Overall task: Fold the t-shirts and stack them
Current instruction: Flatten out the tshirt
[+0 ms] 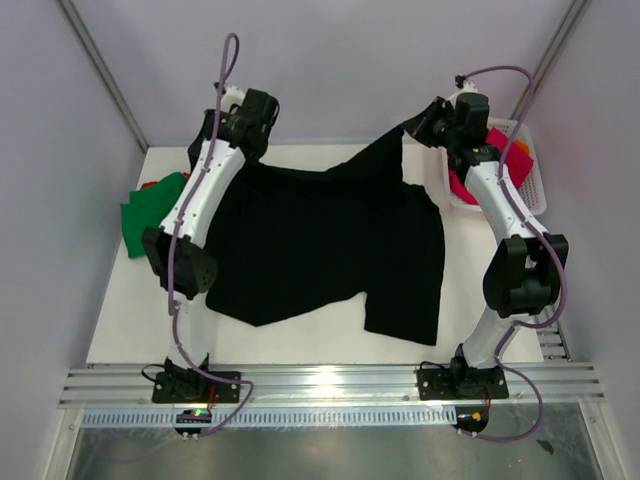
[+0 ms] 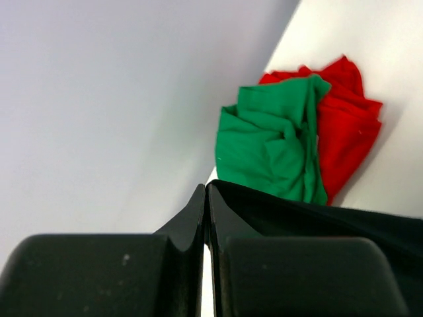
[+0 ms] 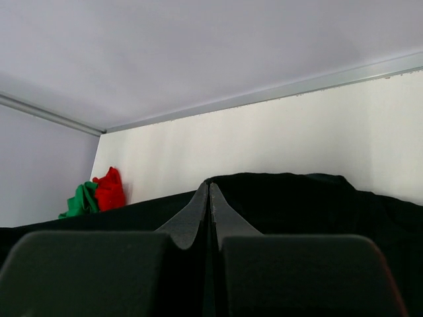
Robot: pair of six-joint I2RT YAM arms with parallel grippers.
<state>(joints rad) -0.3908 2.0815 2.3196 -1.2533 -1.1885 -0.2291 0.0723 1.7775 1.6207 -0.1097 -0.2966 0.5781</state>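
A large black t-shirt [image 1: 320, 250] lies spread over the middle of the white table [image 1: 120, 320]. Its far edge is lifted at both corners. My left gripper [image 1: 232, 145] is shut on the far left corner; in the left wrist view black cloth [image 2: 330, 224] runs off to the right from the closed tips [image 2: 207, 188]. At the far right corner my right gripper [image 1: 420, 125] is shut on a raised peak of the cloth [image 3: 297, 198], jaws pressed together [image 3: 209, 188]. A green t-shirt [image 1: 145, 215] [image 2: 271, 139] and a red one [image 2: 344, 125] lie folded and stacked at the table's left edge.
A white lattice basket [image 1: 538, 185] stands at the far right behind the right arm, with magenta-pink cloth [image 1: 508, 142] in it. Grey walls close in the table on the left, back and right. A metal rail [image 1: 330, 385] runs along the near edge.
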